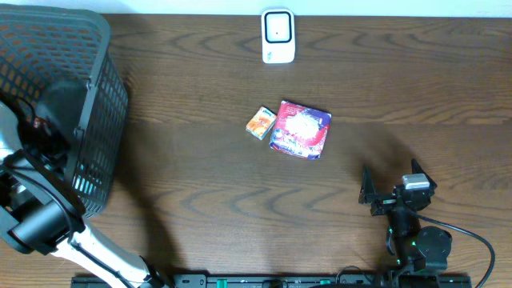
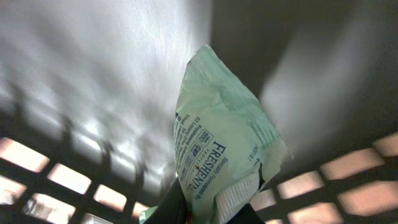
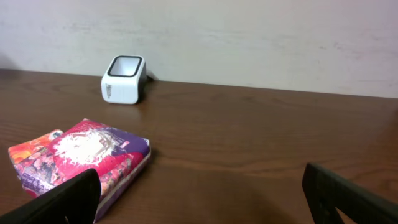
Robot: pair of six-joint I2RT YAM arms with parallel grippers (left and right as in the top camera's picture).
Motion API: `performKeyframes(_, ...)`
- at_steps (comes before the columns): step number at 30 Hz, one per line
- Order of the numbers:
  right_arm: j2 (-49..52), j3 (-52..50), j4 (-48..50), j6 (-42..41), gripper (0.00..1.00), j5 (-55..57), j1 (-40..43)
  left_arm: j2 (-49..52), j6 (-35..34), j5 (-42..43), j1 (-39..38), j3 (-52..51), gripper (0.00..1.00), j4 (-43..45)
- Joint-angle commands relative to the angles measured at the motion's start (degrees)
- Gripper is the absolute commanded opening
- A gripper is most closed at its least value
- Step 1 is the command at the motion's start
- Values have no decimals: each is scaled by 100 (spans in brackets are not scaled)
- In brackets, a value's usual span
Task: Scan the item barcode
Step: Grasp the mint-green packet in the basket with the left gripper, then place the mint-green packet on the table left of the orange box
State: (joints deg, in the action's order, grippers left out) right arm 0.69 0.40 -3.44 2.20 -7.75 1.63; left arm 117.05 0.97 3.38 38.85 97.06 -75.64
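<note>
Two arms, one loaded.

Overhead: your left arm [image 1: 36, 220] reaches into the basket [image 1: 96, 48] at far left; its tip is lost behind the mesh. The scanner [image 1: 278, 36] sits at the far edge, centre, so well apart to the right of the basket. An orange box [image 1: 260, 123] and a purple packet [image 1: 300, 130] lie touching mid-table [image 1: 200, 208], roughly btwn basket and right claw [image 1: 390, 194].

Left wrist: left claw [image 2: 208, 213] is clenched on a pale green packet [image 2: 217, 149]. Its long axis runs straight out from the fingers, tilted a bit; basket wall close behind. You'll prob. need to lift clear first, then go right and far.

Right wrist: right claw [image 3: 200, 177] is released, nothing btwn the fingers. Dark wood surface, plain pale wall [image 3: 261, 31] behind.
</note>
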Motion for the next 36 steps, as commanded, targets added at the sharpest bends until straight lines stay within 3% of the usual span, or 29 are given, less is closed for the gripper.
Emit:
performKeyframes(1,-31,-9,-17,66,99,-13,-35,-603,-155,717,-2,964,7,-28)
performKeyframes(5,-31,-9,-20,66,99,-13,-35,-1355,-181,1720,-2,1585,7,529)
performKeyframes(10,-31,-9,-17,66,99,-13,-35,-2350,-678,1825,-4,1672,7,1488)
performKeyframes(16,-31,-9,-17,66,99,-13,-35,-3158,-2422,2114,-103,1672,7,2068)
performKeyframes(19,-31,-9,-17,66,99,-13,-35,-3198,-2575,2935,-376,1670,7,2186)
performKeyframes(21,-31,-9,-17,66,99,-13,-35,-3141,-2538,3370,-944,1670,7,2339)
performKeyframes(23,-31,-9,-17,66,99,-13,-35,-3106,-2194,3366,-1416,1670,7,2347)
performKeyframes(25,-31,-9,-20,66,99,-13,-35,-2997,-1373,3213,-2205,1661,8,2184)
performKeyframes(36,-31,-9,-17,66,99,-13,-35,-1672,-1451,1362,-4618,1631,7,1322)
